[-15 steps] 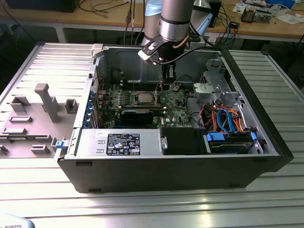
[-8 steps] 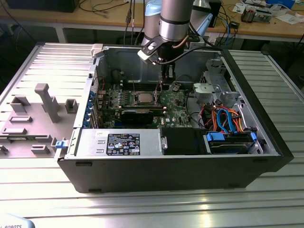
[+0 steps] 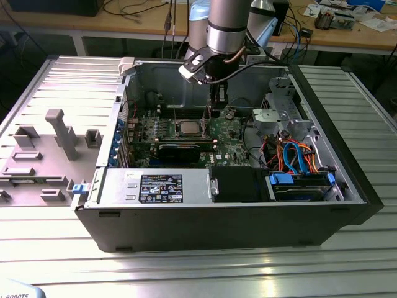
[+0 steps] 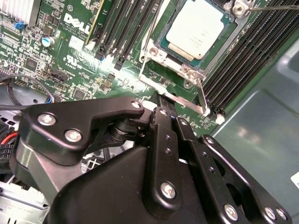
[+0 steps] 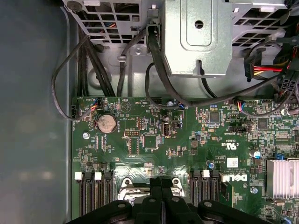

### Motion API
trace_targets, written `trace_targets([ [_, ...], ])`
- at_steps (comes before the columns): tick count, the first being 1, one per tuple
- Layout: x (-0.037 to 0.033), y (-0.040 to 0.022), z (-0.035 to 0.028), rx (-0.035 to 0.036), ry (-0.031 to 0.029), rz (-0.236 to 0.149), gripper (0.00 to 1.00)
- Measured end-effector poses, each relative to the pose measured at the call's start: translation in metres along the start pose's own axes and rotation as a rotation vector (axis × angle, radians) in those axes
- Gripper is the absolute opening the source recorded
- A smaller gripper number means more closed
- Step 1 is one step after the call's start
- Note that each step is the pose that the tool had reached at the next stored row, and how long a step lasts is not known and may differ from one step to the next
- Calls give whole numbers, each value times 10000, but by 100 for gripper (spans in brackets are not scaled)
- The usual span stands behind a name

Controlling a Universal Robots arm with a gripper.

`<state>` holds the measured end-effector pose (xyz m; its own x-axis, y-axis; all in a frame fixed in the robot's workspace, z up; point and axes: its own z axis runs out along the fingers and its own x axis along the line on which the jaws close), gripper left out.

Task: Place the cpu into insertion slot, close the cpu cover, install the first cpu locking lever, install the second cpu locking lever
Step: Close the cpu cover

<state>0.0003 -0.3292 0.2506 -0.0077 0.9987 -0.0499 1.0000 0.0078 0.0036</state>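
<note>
The cpu (image 4: 198, 28), a silvery square chip, sits in the insertion slot (image 3: 178, 128) on the green board. The cpu cover (image 4: 233, 35), a thin metal frame, stands open beside the chip. One thin wire locking lever (image 4: 202, 93) runs along the socket's side, and another (image 4: 275, 7) shows past the far corner. My black gripper (image 4: 165, 100) is low over the board beside the socket, on the exterior view's right of it (image 3: 217, 108). Its fingers are shut together with nothing visible between them, the tips (image 5: 161, 179) close to the socket's edge and the nearer lever.
Long black memory slots (image 4: 243, 70) flank the socket. A metal drive cage (image 5: 201, 37) with black cables (image 5: 93, 60) stands past the board, and a finned heatsink (image 5: 282, 177) is at one side. The case wall (image 3: 173, 81) is close behind. A grey fixture tray (image 3: 43, 155) lies outside the case.
</note>
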Motion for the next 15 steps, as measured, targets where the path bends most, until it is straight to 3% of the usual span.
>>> trace_targets([
  [15, 0, -39, 0, 0, 0, 1, 11],
])
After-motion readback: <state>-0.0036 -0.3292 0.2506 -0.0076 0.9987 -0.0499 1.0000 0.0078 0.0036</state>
